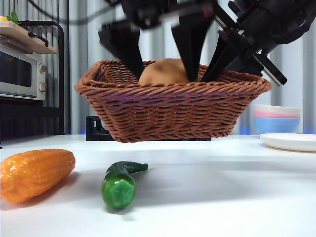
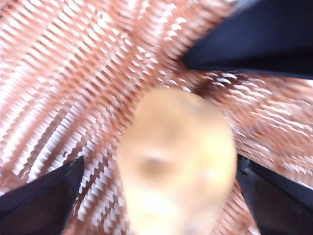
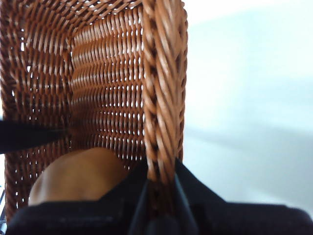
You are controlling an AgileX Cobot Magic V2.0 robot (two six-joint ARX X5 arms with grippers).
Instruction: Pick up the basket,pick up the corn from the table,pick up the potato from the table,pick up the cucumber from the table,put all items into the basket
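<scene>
The brown wicker basket hangs above the white table. My right gripper is shut on its right rim, as the right wrist view shows. The tan potato lies inside the basket. My left gripper hangs over it with its jaws spread wider than the potato. In the left wrist view the gripper straddles it above the basket floor. The potato also shows in the right wrist view. The orange corn and the green cucumber lie on the table at the front left.
A microwave stands on a black rack at the far left. A black crate sits behind the basket. Stacked bowls and a white plate are at the back right.
</scene>
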